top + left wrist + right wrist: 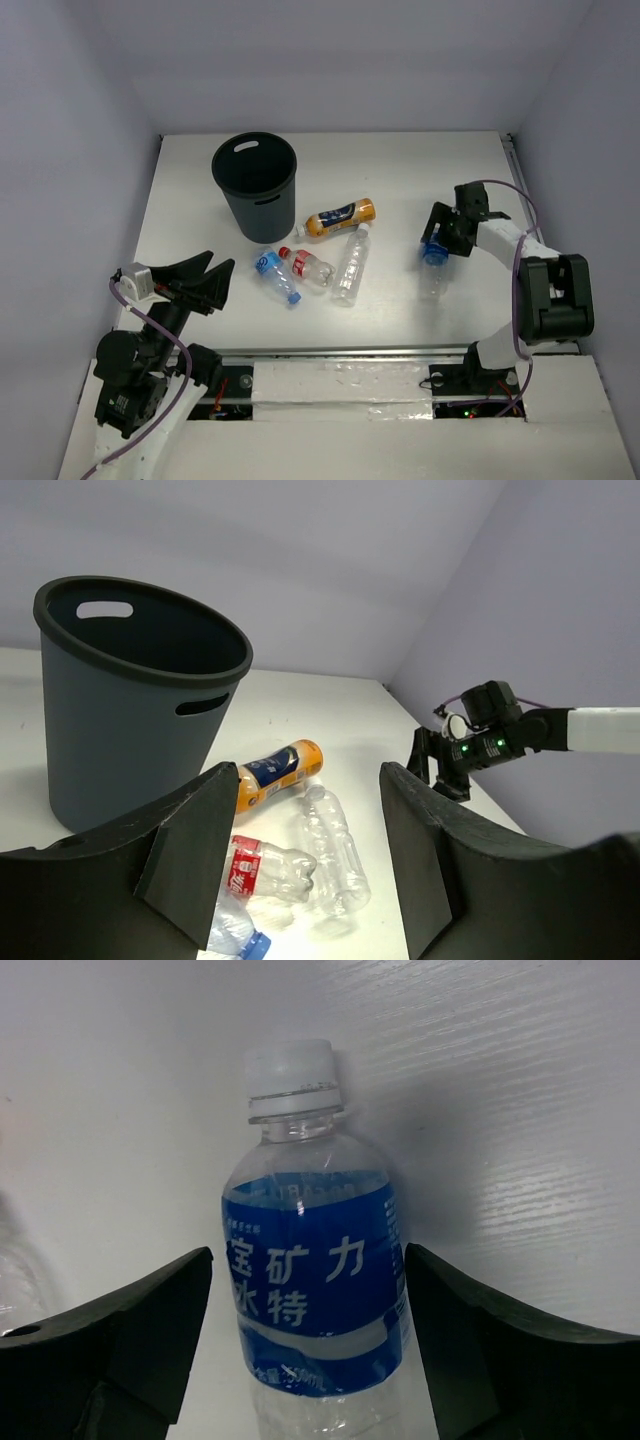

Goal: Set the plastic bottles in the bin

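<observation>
The black bin (255,185) stands at the back left and also shows in the left wrist view (130,700). Beside it lie the orange bottle (340,217) (275,773), the plain clear white-capped bottle (351,265) (335,850), the red-labelled bottle (308,266) (265,865) and a blue-labelled bottle (276,275) (235,935). A second blue-labelled bottle (434,280) (310,1280) lies at the right. My right gripper (437,247) (308,1260) is open, its jaws on either side of that bottle's label. My left gripper (215,280) (310,780) is open and empty, near the cluster.
The white table (400,170) is walled at the back and sides. The right arm (480,742) shows in the left wrist view, beyond the bottles. The table's front edge (350,350) runs just before the arm bases.
</observation>
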You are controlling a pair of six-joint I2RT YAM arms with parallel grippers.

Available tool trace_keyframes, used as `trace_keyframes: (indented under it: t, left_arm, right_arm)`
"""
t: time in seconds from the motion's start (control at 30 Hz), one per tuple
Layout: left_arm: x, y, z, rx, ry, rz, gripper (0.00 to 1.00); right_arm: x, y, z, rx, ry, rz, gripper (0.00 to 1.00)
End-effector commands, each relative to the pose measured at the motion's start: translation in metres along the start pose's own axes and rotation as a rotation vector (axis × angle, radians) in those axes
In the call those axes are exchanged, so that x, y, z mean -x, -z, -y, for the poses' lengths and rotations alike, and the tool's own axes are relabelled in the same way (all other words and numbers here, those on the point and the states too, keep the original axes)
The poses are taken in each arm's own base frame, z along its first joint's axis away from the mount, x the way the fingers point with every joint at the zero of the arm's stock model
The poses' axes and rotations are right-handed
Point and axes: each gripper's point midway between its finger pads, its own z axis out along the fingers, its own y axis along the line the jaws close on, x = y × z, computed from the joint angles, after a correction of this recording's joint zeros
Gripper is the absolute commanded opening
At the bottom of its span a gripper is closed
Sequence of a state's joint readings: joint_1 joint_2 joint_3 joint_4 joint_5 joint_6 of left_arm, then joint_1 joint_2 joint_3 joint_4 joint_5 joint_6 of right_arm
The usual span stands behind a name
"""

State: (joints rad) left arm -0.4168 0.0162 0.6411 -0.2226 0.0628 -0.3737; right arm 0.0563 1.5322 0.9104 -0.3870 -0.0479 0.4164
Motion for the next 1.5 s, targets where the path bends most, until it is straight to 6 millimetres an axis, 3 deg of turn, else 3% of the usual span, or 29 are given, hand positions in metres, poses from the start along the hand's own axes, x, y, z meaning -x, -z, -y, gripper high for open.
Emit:
trace_keyframes:
  t: [0.0,0.27,0.4,0.43,0.57,0.6,0.63,0.67,0.77,0.8,0.83,0.87,0.9,0.93,0.97,1.0,1.03,1.07,1.1,1.13,1.17,1.2,1.23,1.27,1.33,1.37,1.47]
  left_arm:
    - [0.023,0.015,0.01,-0.048,0.001,0.109,0.55]
    - [0.023,0.015,0.007,-0.033,0.0,0.113,0.55]
    - [0.023,0.014,0.007,-0.03,0.0,0.109,0.55]
    - [0.022,0.014,0.007,-0.029,0.0,0.108,0.55]
    - [0.021,0.012,0.006,-0.023,0.002,0.099,0.55]
    - [0.02,0.011,0.005,-0.022,0.002,0.096,0.55]
    - [0.019,0.01,0.005,-0.019,0.002,0.091,0.55]
    - [0.018,0.009,0.004,-0.015,0.004,0.088,0.55]
    - [0.015,0.006,0.001,0.001,0.007,0.073,0.54]
    - [0.015,0.005,0.0,0.006,0.009,0.069,0.54]
    - [0.014,0.004,0.0,0.01,0.01,0.064,0.54]
    - [0.013,0.003,-0.001,0.015,0.012,0.06,0.54]
    - [0.01,0.001,-0.002,0.021,0.012,0.047,0.54]
    - [0.007,-0.002,-0.005,0.035,0.013,0.032,0.54]
    - [0.004,-0.005,-0.007,0.044,0.016,0.017,0.54]
    - [0.003,-0.005,-0.007,0.047,0.018,0.012,0.54]
    - [0.001,-0.007,-0.008,0.051,0.021,0.002,0.54]
    - [0.001,-0.007,-0.008,0.053,0.022,-0.001,0.54]
    - [0.002,-0.008,-0.013,0.082,0.026,0.009,0.54]
    - [0.001,-0.008,-0.015,0.09,0.027,0.006,0.54]
    - [0.001,-0.008,-0.015,0.094,0.027,0.006,0.54]
    - [0.001,-0.008,-0.016,0.097,0.029,0.006,0.54]
    - [0.001,-0.008,-0.017,0.103,0.03,0.005,0.54]
    - [0.0,-0.008,-0.017,0.104,0.03,0.003,0.53]
    - [-0.001,-0.009,-0.018,0.108,0.031,0.001,0.53]
    - [0.0,-0.009,-0.018,0.112,0.033,0.001,0.53]
    - [-0.001,-0.009,-0.021,0.129,0.038,0.0,0.53]
  right_arm:
    - [0.014,0.0,-0.011,0.013,0.019,0.011,0.8]
    - [0.012,-0.003,-0.017,0.033,0.026,-0.002,0.65]
    - [0.033,0.027,-0.038,0.138,-0.005,0.117,0.61]
    - [0.044,0.049,-0.05,0.181,-0.014,0.177,0.61]
    - [0.082,0.13,-0.114,0.371,0.013,0.357,0.61]
    - [0.092,0.165,-0.149,0.456,0.051,0.418,0.61]
    - [0.099,0.185,-0.169,0.505,0.056,0.46,0.61]
    - [0.108,0.222,-0.205,0.593,0.078,0.519,0.61]
    - [0.12,0.263,-0.268,0.76,0.108,0.588,0.6]
    - [0.112,0.279,-0.296,0.829,0.135,0.595,0.6]
    - [0.125,0.313,-0.317,0.904,0.136,0.66,0.59]
    - [0.132,0.329,-0.335,0.958,0.135,0.704,0.59]
    - [0.132,0.316,-0.359,0.973,0.149,0.687,0.59]
    - [0.127,0.325,-0.38,1.021,0.171,0.697,0.59]
    - [0.141,0.357,-0.396,1.091,0.16,0.77,0.59]
    - [0.143,0.335,-0.418,1.087,0.161,0.769,0.59]
    - [0.14,0.337,-0.435,1.117,0.166,0.774,0.59]
    - [0.151,0.363,-0.446,1.168,0.157,0.823,0.59]
    - [0.156,0.359,-0.455,1.151,0.137,0.849,0.59]
    - [0.154,0.331,-0.472,1.122,0.146,0.838,0.59]
    - [0.153,0.334,-0.481,1.125,0.147,0.871,0.59]
    - [0.158,0.348,-0.488,1.148,0.137,0.912,0.59]
    - [0.163,0.345,-0.491,1.139,0.13,0.936,0.59]
    - [0.155,0.323,-0.505,1.117,0.149,0.934,0.59]
    - [0.158,0.324,-0.513,1.123,0.138,0.967,0.59]
    - [0.156,0.307,-0.519,1.108,0.146,0.964,0.59]
    - [0.154,0.297,-0.525,1.089,0.148,0.986,0.59]
